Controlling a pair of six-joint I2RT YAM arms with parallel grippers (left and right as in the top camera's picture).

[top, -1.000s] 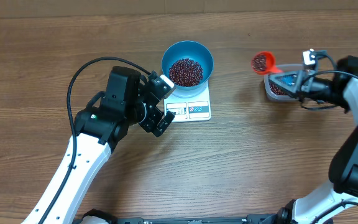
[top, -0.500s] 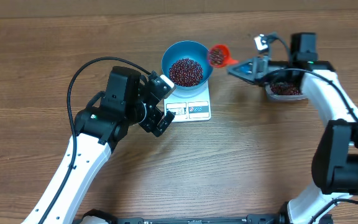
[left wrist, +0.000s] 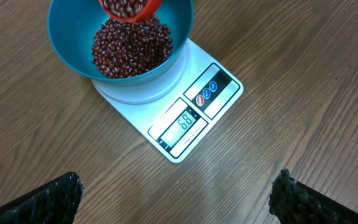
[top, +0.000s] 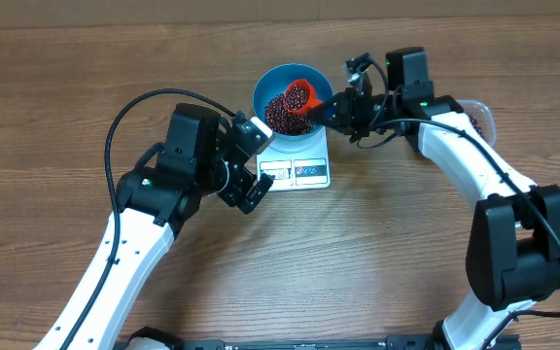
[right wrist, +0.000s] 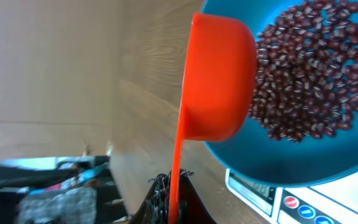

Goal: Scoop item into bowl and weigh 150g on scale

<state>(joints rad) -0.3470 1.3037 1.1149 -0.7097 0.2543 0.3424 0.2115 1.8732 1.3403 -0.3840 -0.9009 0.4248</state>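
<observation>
Over the bowl [top: 263, 86] — right gripper [top: 327, 109] clamped on orange scoop [top: 299, 95], left gripper [top: 253, 162] spread wide.

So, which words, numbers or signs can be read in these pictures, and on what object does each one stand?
Display of the small flat white rectangular kitchen scale: lit digits, perhaps "68", too blurred to be sure.
Label panel beside the display: red and blue round signs, too small to read.
Round blue bowl and orange plastic scoop: no text on them.
</observation>
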